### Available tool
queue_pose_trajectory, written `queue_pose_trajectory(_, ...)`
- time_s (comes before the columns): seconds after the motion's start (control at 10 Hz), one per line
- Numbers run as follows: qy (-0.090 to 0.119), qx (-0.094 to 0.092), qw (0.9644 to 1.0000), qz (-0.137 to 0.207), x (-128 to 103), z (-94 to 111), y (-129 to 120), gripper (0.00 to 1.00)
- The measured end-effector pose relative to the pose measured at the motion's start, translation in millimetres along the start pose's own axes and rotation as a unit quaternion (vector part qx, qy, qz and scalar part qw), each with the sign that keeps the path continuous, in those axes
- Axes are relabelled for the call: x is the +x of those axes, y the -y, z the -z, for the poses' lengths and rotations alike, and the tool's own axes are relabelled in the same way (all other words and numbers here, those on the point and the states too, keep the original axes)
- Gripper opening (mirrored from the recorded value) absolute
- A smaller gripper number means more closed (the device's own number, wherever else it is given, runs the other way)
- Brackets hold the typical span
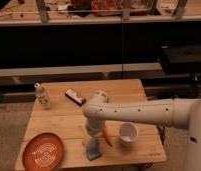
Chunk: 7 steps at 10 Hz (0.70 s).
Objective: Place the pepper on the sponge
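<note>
While the table [54, 122] is shared with an orange plate [43, 152] and a white cup [128, 134], the light-blue sponge [93, 148] is found near its front edge; the gripper [104, 131] appears clamped on the upper end of the pepper [108, 137], held slanted between sponge and cup; light, smooth and tapered, it is judged best gripped at the thick end.
</note>
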Motion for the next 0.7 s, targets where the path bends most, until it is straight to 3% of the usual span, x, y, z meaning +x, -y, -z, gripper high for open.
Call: queue_pose_trajectory(0.7,-0.001,0.008,0.9999,-0.011,0.8,-2.9,0.3,0.8)
